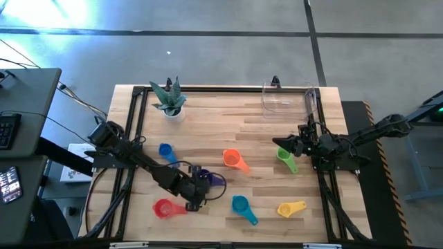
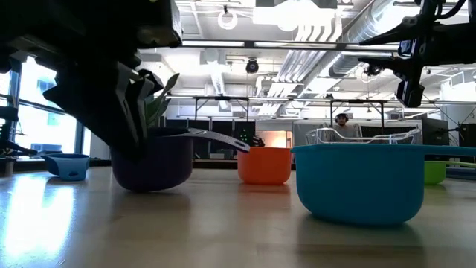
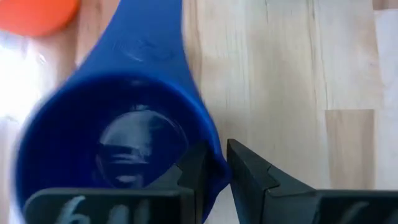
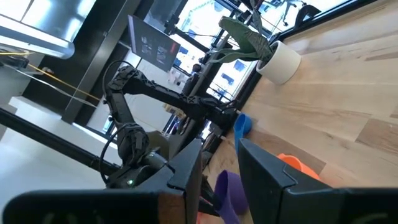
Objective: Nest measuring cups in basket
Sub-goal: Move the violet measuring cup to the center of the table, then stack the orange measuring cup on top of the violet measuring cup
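Nothing's in the basket [image 1: 289, 97] yet, all seven cups scattered; left gripper [image 3: 214, 171] pinches the purple cup's [image 1: 213, 181] rim, while right gripper [image 1: 284, 145], fingers apart, hovers beside the green cup [image 1: 286, 158].

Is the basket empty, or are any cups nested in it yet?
Empty, as far as the high view shows. The clear basket at the table's far edge holds nothing coloured; the measuring cups lie scattered on the table.

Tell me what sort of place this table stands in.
Probably a robotics lab or workshop in an industrial building. The low view shows exposed ceiling ducts and more framed workbenches behind; the high view shows a bare concrete floor and a desk with a keyboard beside the wooden table.
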